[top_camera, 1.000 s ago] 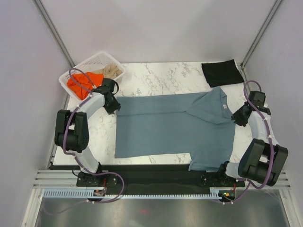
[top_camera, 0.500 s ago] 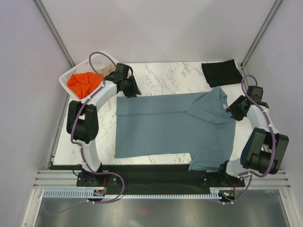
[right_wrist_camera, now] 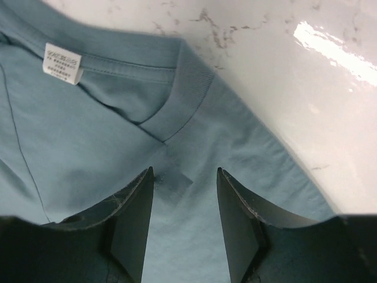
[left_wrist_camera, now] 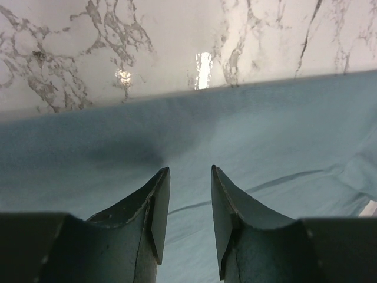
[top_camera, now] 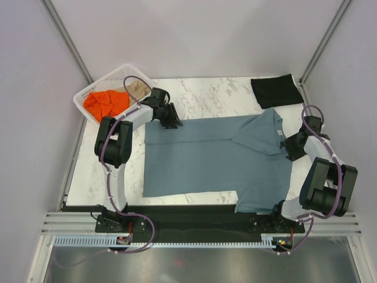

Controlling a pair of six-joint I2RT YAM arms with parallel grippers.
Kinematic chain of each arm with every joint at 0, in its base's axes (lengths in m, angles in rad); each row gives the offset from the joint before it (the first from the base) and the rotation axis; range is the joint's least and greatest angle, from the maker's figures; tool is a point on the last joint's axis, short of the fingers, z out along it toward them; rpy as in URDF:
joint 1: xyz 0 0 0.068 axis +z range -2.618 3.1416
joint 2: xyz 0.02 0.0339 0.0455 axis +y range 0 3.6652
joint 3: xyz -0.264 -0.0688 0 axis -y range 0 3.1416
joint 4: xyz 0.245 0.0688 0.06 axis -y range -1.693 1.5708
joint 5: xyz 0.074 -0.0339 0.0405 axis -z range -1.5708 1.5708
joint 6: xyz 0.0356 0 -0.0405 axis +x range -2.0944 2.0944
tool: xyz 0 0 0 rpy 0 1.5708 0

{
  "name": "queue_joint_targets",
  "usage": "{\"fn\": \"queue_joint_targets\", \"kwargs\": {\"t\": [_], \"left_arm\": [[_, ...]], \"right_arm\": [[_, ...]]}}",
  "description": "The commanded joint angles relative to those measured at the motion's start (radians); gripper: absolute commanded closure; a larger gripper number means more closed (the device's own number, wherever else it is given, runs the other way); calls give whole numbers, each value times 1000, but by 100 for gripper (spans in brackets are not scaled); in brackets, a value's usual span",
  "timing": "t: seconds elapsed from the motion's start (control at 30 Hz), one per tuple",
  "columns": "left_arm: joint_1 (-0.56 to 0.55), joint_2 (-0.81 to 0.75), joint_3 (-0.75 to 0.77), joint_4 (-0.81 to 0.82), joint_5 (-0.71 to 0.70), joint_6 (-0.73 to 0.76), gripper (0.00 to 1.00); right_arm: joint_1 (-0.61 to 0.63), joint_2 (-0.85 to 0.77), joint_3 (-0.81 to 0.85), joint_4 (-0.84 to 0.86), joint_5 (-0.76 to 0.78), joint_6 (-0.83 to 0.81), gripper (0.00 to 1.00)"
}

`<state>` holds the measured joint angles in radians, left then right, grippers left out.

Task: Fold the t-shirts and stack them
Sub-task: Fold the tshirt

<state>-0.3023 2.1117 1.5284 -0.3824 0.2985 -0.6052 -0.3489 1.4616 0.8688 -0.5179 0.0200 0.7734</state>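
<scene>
While hovering over the slate blue-grey cloth t-shirt spread flat mid-bench, with both jaws part-open, gripping nothing. Looks like fold setup; next gotta pinch far-left hem and right shoulder.

We cannot read the small white neck label; the beige cloth shirt in the white plastic lattice basket shows only partly.

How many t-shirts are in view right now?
4: blue-grey t-shirt spread mid-table; black t-shirt folded at the far right corner; orange t-shirt and beige t-shirt in the basket, where more may be hidden.
</scene>
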Motion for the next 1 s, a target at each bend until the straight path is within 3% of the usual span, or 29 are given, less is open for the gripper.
{"fn": "queue_joint_targets", "kwargs": {"t": [0.0,0.17,0.5,0.97], "left_arm": [[0,14,-4,53,-5,1,58],[2,33,-24,51,-76,13,58],[0,68,-25,53,-62,-15,59],[0,51,-40,51,-64,-27,59]], "right_arm": [[1,-26,-17,41,52,148,45],[-1,-37,-1,62,112,210,46],[1,-59,-51,62,109,322,46],[22,-64,-108,168,64,356,50]]}}
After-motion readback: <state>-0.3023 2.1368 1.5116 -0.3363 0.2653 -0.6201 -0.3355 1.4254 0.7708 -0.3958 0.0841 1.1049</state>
